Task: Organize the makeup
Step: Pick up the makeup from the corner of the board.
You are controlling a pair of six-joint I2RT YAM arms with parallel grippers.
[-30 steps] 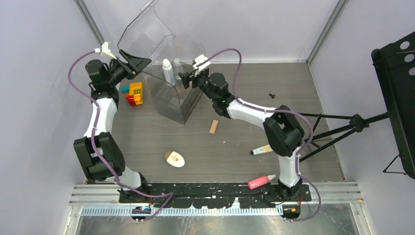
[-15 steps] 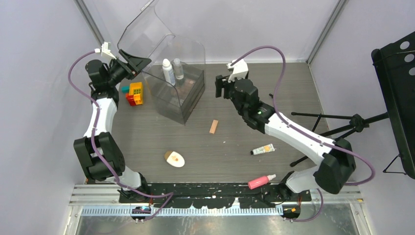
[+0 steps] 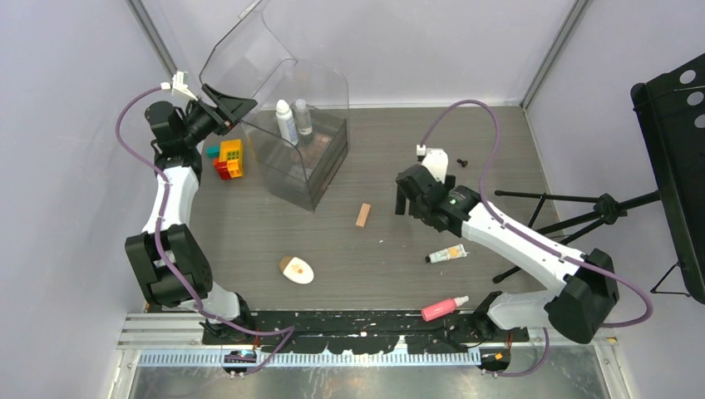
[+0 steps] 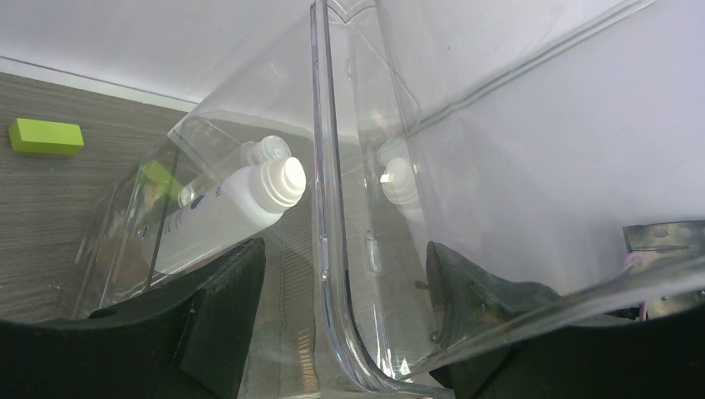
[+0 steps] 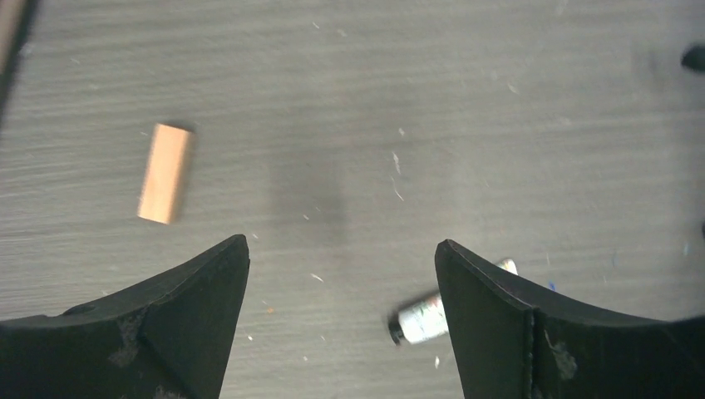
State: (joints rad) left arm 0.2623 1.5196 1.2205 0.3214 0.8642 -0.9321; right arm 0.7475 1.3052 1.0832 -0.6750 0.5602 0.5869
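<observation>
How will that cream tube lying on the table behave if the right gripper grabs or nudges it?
The cream tube lies on its side and looks round, so a nudge would probably roll it. It is small, so likely light. It looks like a soft tube, so the right gripper may dent it.

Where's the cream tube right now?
Top view: the cream tube lies flat on the right half of the table, just on the near side of the open right tool; the pink bottle lies nearer still.

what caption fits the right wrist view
Open right gripper over the table, peach sponge and cream tube in sight
</observation>
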